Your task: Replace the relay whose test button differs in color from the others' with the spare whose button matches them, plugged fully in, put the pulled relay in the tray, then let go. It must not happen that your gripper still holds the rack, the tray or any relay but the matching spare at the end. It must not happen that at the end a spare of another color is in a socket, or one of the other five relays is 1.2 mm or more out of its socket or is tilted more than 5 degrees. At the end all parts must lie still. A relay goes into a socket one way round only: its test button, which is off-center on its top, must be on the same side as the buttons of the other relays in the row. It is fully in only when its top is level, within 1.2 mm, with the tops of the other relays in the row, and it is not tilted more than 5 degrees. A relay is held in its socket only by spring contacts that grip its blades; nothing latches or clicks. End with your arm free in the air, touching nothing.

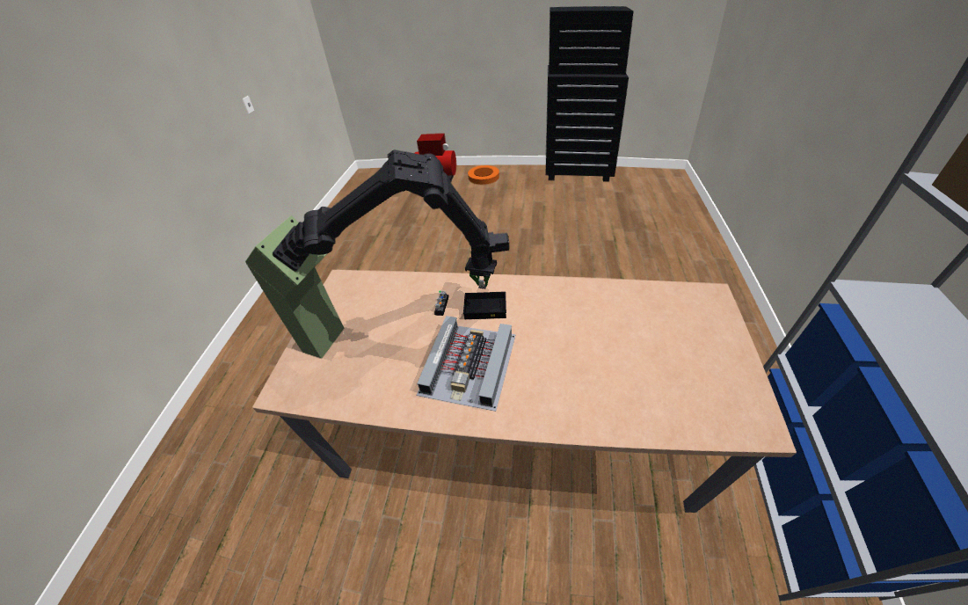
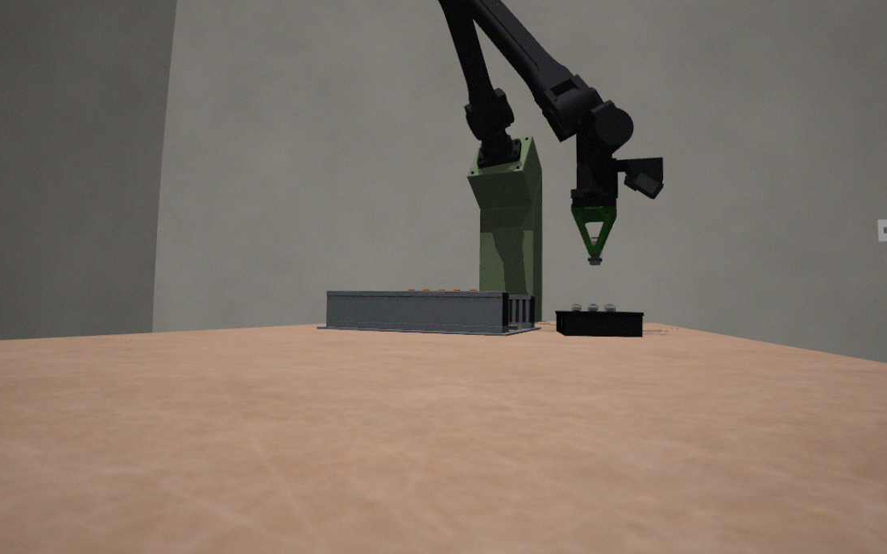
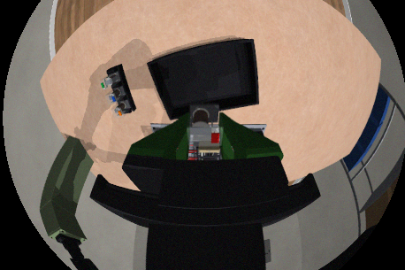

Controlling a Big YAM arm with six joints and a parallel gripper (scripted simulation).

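Note:
My gripper (image 1: 481,280) (image 2: 594,253) (image 3: 204,118) is shut on a clear relay with a red test button (image 3: 215,137); its blade end points down. It hangs in the air above the black tray (image 2: 598,325) (image 3: 203,72), near its edge in the wrist view. The tray is empty. Left of the tray, a black holder (image 3: 127,91) carries three spares, with a green button (image 3: 103,85), a blue button (image 3: 112,97) and an orange button (image 3: 119,113). On the panel, several relays with orange buttons (image 1: 466,353) stand in a row; an empty socket cannot be made out.
Two grey wire ducts (image 1: 439,356) (image 1: 497,368) flank the relay row on the panel, which lies in front of the tray in the top view. The green arm pedestal (image 1: 299,308) (image 2: 507,206) stands at the table's left. A shelf rack with blue bins (image 1: 840,390) is off to the right.

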